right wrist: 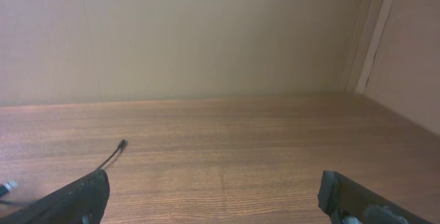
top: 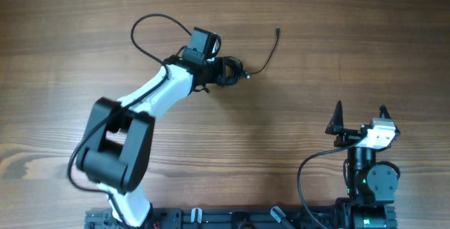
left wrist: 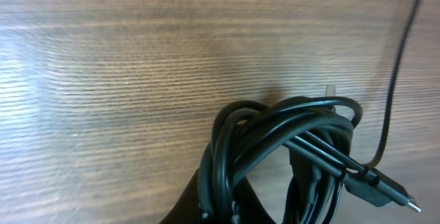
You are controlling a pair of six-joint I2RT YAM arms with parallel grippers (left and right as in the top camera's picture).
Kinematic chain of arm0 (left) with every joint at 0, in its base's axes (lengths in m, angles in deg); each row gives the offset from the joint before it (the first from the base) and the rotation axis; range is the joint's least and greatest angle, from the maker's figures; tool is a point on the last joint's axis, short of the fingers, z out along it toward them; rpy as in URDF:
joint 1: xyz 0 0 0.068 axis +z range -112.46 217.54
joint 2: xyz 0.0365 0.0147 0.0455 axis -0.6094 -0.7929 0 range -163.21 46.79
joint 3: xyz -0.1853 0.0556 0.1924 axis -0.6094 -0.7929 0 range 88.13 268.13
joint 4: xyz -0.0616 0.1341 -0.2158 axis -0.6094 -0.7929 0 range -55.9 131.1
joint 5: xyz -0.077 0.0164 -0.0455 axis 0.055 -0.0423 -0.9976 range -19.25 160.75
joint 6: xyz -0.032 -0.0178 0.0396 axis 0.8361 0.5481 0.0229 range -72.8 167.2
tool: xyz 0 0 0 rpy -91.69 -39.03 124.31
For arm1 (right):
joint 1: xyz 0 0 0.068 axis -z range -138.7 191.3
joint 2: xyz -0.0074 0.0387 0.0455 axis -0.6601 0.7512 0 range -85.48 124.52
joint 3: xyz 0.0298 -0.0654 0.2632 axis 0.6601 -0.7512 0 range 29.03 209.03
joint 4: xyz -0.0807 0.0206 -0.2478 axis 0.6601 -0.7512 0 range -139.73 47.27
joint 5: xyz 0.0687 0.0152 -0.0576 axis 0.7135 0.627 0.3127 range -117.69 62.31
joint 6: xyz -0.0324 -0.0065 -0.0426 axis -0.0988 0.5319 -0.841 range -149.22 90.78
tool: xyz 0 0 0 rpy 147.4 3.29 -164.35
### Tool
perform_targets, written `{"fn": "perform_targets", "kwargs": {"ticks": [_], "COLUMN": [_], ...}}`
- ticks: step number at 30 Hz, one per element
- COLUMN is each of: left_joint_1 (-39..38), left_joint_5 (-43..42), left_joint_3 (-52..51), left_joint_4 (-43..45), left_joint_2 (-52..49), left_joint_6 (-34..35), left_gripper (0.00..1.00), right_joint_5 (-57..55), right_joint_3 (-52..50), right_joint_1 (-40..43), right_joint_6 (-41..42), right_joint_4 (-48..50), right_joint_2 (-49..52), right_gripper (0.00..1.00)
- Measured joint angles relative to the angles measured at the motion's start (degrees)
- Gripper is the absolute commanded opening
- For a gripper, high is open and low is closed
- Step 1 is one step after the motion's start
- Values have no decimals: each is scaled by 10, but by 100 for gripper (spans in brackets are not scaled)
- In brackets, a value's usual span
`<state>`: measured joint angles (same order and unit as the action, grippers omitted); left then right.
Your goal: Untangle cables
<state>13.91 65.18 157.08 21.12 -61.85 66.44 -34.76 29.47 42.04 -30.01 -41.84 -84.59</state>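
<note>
Two states — left gripper [top: 226, 72] pinches the cables [left wrist: 275, 124], right gripper [top: 360, 114] gapes wide.

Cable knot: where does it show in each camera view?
Overhead: knot top centre.
Left wrist: bottom, right of centre.
Right wrist: not in it.
Shared: loose strand right of knot; left wrist, right edge; right wrist, its tip lower left.

Soft even light; glare on cables [left wrist: 275, 131]
</note>
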Motion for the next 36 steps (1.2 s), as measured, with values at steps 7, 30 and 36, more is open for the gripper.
{"fn": "perform_targets", "kwargs": {"ticks": [7, 30, 36], "left_joint_1": [0, 0, 0], "left_joint_5": [-24, -77, -132], "left_joint_3": [0, 0, 0], "left_joint_4": [-26, -140, -148], "left_joint_2": [52, 146, 149], "left_joint_6": [0, -29, -91], "left_gripper": [4, 4, 4], "right_joint_5": [0, 0, 33], "right_joint_3": [0, 0, 0], "right_joint_1": [0, 0, 0], "right_joint_6": [0, 0, 51], "right_joint_4": [0, 0, -4], "right_joint_2": [0, 0, 0], "right_gripper": [100, 100, 100]}}
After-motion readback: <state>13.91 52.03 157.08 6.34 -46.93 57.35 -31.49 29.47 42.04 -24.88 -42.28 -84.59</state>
